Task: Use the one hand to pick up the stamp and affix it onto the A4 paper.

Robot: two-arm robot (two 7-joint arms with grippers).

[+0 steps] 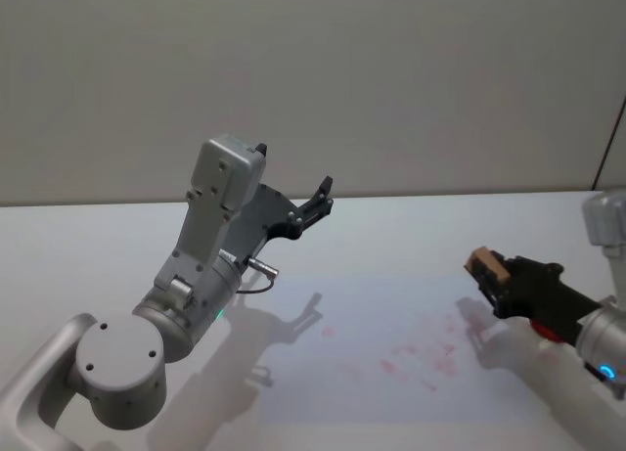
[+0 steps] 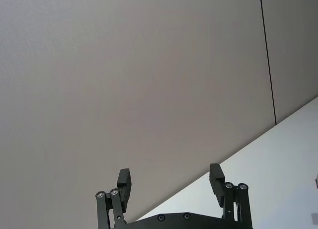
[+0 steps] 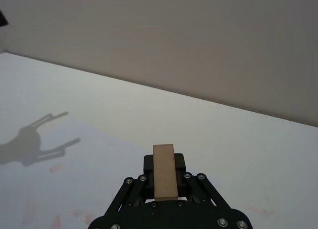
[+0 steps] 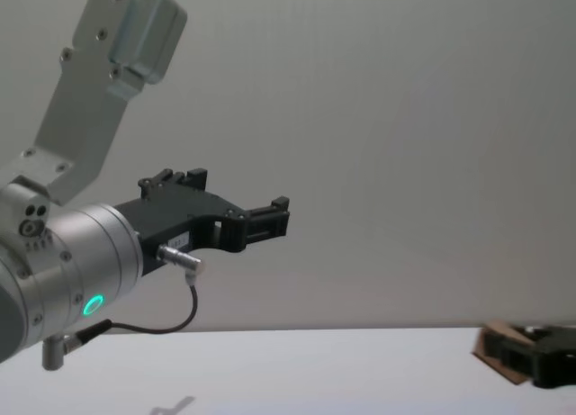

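Matt light-brown wood of the stamp (image 3: 164, 175), matt black right gripper (image 3: 164, 161), smooth satin-grey metal left wrist (image 4: 83, 257).

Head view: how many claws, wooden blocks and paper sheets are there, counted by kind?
Grippers: 2, the left gripper and the right gripper
Stamps: 1, the wooden stamp
Paper: 1, the paper sheet
Total: 4

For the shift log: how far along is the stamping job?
Done: the stamp is picked up, clamped in the right tool. In hand: it hangs at the right side of the A4 paper. To do: press it onto the paper, which already carries faint red marks. The left tool is parked, raised and open.
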